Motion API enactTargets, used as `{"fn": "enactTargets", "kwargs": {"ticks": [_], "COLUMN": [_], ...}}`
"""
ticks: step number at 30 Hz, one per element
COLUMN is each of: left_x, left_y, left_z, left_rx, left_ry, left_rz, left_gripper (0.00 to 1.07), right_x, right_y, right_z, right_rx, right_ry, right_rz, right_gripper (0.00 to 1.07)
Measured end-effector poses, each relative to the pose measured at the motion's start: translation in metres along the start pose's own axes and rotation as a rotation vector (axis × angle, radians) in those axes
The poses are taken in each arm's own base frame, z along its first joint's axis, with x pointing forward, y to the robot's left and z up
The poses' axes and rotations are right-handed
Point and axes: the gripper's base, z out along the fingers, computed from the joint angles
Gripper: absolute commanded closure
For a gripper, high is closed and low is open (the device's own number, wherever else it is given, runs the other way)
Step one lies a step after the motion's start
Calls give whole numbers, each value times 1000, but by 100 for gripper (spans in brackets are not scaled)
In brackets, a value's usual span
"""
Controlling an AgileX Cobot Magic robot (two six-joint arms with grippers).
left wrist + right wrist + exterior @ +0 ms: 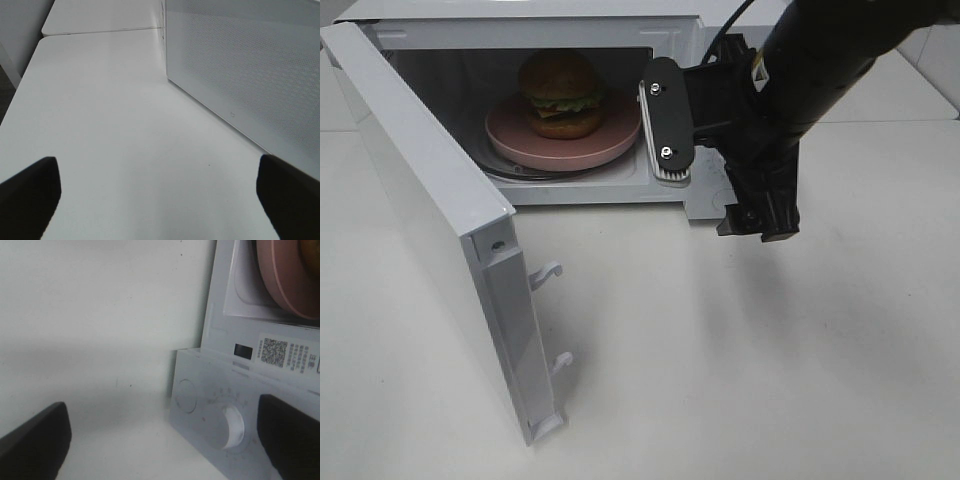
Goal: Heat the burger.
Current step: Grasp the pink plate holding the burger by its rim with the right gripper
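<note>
One burger (560,95) on one plate (510,138) inside your microwave (580,192), apart from your right gripper (162,440) outside, fingers (35,440) spread, left gripper (160,200) likewise spread.

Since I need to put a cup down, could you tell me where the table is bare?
The table is bare in front of the microwave, right of its open door. Crowded: the cavity, filled by plate and burger, and the panel, where the right arm hangs.

White microwave (590,192) sitting on white table (740,360), door (420,170) standing wide open; round pink plate (610,140) lying inside; white dial (232,427) facing outward near QR label (274,351).
</note>
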Motion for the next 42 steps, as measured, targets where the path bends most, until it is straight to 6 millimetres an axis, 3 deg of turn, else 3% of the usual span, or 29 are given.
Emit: {"fn": "enactTargets", "kwargs": {"ticks": [27,33,42], "left_x": [0,0,0], "left_y": [0,0,0], "left_z": [0,0,0], "left_rx": [0,0,0], "left_ry": [0,0,0], "left_rz": [0,0,0], "left_gripper": [7,7,7], "right_x": [-41,-51,-63], "right_y": [-38,-41,-45], "right_z": [66,73,102], "right_rx": [61,76,88], "right_ry": [-35,-46,-55], "right_rz": [-19,-25,-24], "right_gripper": [16,16,18]}}
